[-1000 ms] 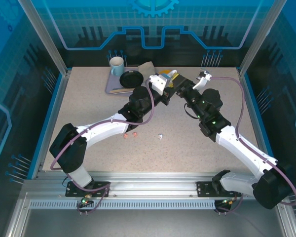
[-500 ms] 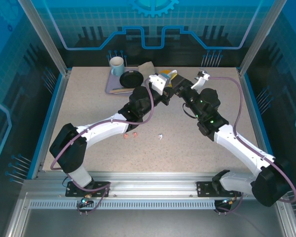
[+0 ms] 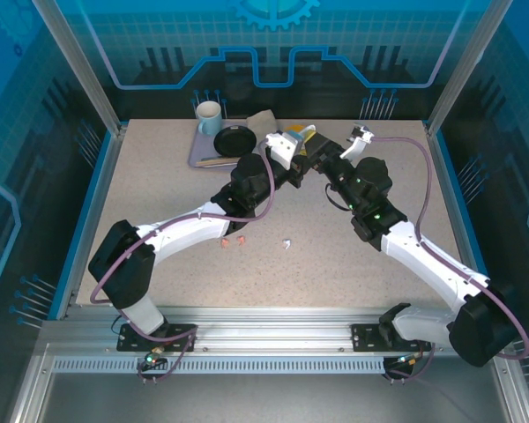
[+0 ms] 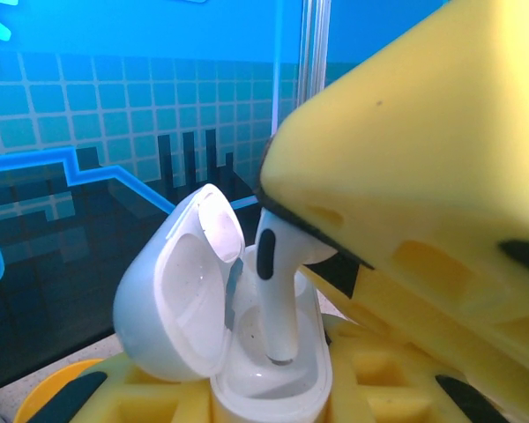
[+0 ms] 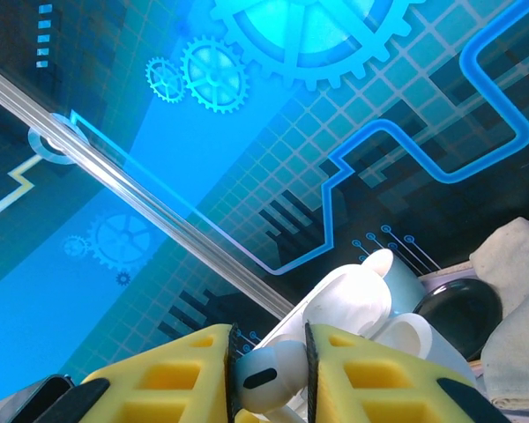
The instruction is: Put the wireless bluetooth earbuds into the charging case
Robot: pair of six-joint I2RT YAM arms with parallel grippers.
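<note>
Right tool [image 5: 266, 377] pinching white earbud [image 4: 278, 282] by head, stem poking into charging case [image 4: 181, 304]; left tool [image 4: 264, 401] clamping case. Earbud seeming light, slick, rigid; head pinch suiting it.

Both arms wore white shells joined by bulky black joint housings. The left arm [image 3: 181, 231] and the right arm [image 3: 432, 264] each rose from a black base plate bolted onto the aluminium rail [image 3: 264, 339], one plate toward each end of the rail. A purple cable [image 3: 106, 284] looped up from beside the rail along each arm. Small green lights [image 3: 381, 211] glowed on the right arm's black housings, well away from the rail. The left gripper [image 4: 273, 405] and the right gripper [image 5: 266, 379] had yellow fingers [image 5: 159, 383], moulded with recessed pockets and edged in black.
</note>
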